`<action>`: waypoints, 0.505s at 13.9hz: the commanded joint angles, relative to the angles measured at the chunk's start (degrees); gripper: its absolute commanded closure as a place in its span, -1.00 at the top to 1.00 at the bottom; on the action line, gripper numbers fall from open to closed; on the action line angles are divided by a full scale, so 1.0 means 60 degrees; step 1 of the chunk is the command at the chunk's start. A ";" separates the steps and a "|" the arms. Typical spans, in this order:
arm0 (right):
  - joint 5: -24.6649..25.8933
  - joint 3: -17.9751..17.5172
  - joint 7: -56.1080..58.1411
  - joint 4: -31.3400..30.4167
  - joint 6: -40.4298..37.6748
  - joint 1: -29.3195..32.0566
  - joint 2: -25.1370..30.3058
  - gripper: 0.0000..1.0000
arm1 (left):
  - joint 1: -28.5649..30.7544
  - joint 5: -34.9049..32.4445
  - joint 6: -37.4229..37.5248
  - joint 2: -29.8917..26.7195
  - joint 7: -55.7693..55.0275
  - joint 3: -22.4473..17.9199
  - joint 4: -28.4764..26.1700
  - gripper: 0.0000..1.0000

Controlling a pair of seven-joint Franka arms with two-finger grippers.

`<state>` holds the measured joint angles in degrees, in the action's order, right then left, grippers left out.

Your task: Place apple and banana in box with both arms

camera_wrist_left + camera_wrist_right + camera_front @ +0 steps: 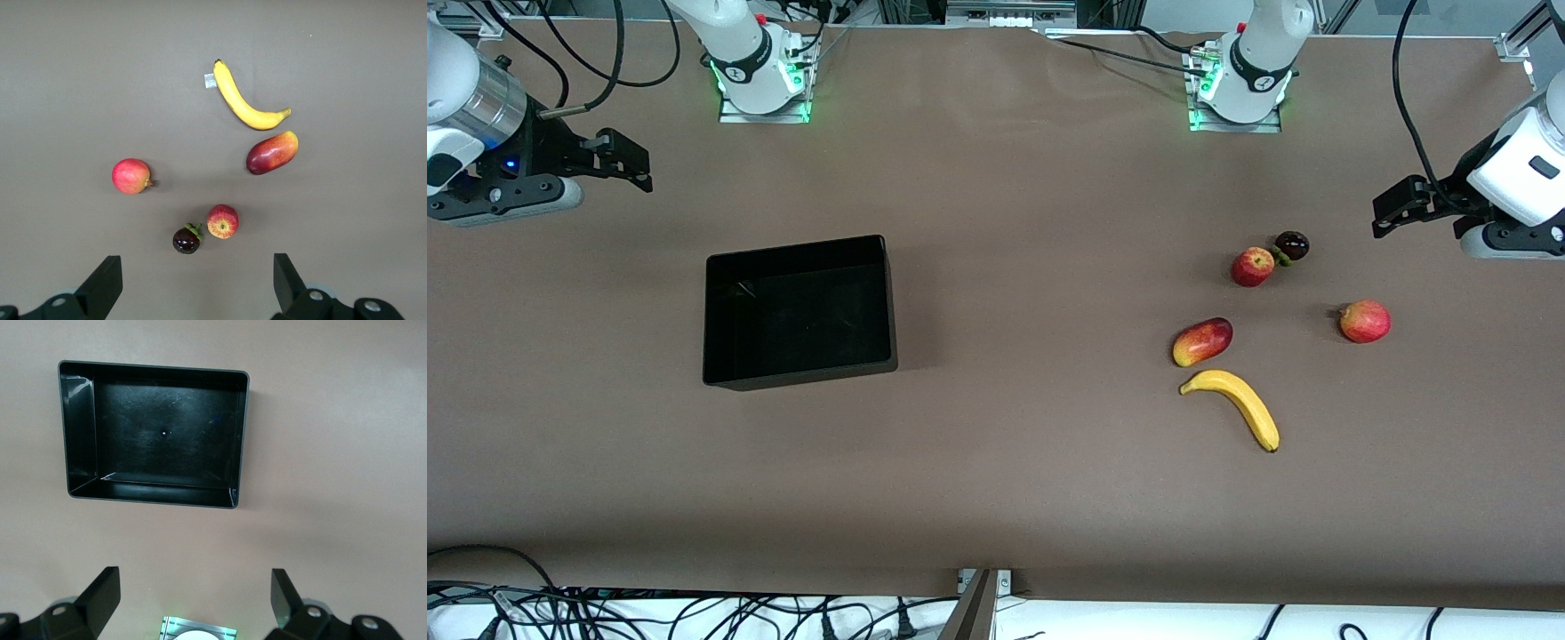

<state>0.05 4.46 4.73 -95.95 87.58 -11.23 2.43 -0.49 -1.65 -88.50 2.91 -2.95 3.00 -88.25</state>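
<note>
Left end effector (193,283) spread, over table near apple (1253,267) | banana (1238,402) farther off

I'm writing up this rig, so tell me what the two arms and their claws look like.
Both arms are white and rounded, with black bands at the joints and black cables looping off them. Their bases glow green at the table's edge. The right arm has a silver metal cuff and a small blue light above its black claw. The left claw is black too, under a white wrist with a grey camera housing.
</note>
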 commanded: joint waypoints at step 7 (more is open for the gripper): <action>0.0211 -0.0172 0.0002 0.0143 -0.0110 0.0143 -0.0010 1.00 | -0.0021 0.0085 0.0234 0.0159 0.0185 -0.0032 0.0323 1.00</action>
<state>0.28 4.44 4.73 -95.95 87.58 -11.23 2.43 -0.49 -1.65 -88.50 2.91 -2.95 3.00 -88.25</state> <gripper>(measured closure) 0.000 0.000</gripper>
